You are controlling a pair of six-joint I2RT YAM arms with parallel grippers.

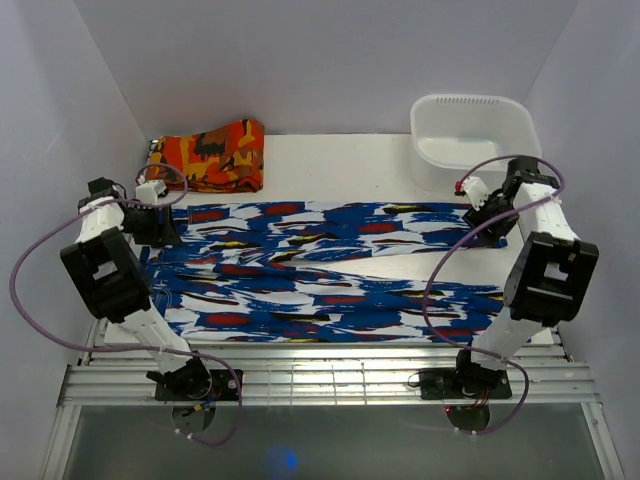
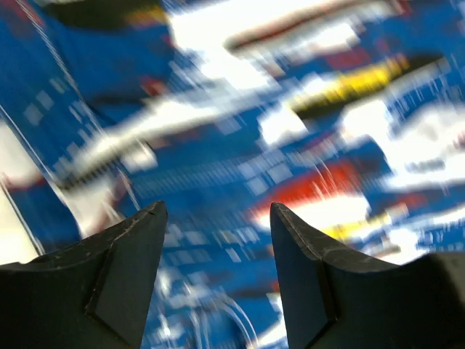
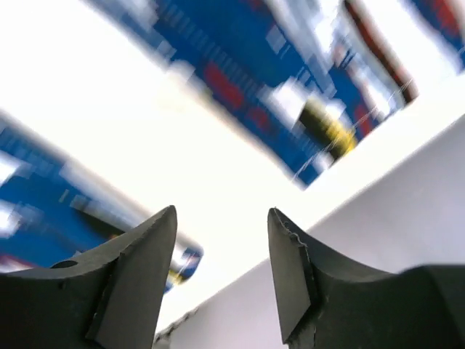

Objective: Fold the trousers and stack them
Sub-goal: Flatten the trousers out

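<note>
Top external view: a white table [image 1: 340,165] is enclosed by plain white walls [image 1: 330,60]. The trousers [image 1: 330,270] are spread flat across it, waist at the left, legs splayed rightward. A folded orange cloth [image 1: 208,155] is noted back left, a white tub [image 1: 470,130] back right. The left gripper [image 1: 160,225], parted and empty, is held at the waist; the right gripper [image 1: 487,222], likewise parted, at the far leg's end.

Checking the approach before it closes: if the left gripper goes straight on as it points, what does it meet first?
Probably the trousers: their print fills the view beyond the left gripper; how near is unclear.
</note>
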